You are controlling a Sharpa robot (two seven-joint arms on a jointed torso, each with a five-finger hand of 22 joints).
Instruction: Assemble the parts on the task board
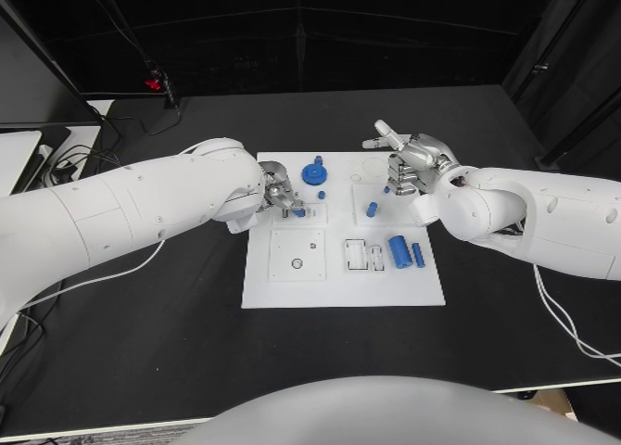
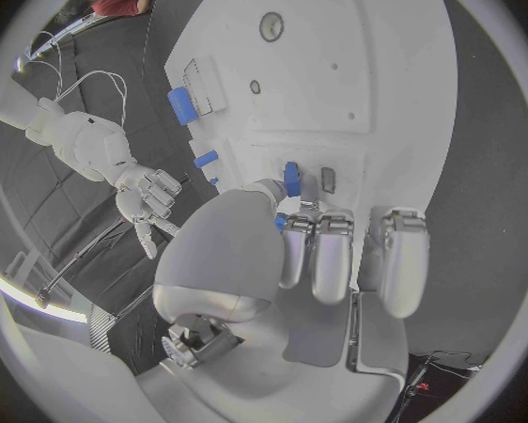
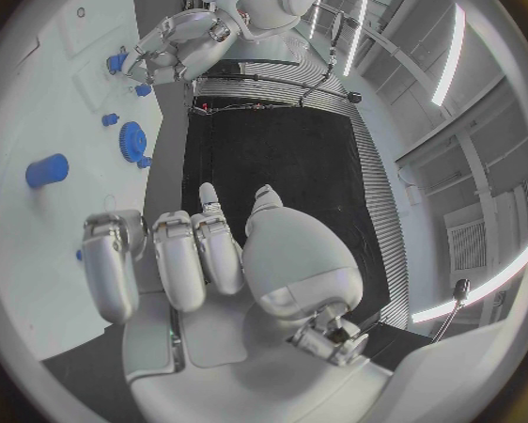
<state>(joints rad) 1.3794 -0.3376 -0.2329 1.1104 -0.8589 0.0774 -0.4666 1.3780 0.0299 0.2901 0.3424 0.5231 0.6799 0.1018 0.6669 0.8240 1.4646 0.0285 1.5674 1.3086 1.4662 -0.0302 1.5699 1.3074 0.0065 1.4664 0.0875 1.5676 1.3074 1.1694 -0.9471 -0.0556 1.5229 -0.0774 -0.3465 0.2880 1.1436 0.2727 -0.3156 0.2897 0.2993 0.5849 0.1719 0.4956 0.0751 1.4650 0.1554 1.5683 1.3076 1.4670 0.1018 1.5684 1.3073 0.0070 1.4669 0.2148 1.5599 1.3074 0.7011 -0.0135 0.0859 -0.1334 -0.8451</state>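
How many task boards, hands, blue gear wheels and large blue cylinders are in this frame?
task board: 1
hands: 2 (left hand, right hand)
blue gear wheel: 1
large blue cylinder: 1
Total: 5

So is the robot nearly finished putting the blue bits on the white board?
Not yet. The blue gear seems to sit in place near the far edge of the task board. The left hand is pinching a small blue piece down at the board. The right hand hovers with nothing in it. The blue cylinder and the thin blue bar lie loose.
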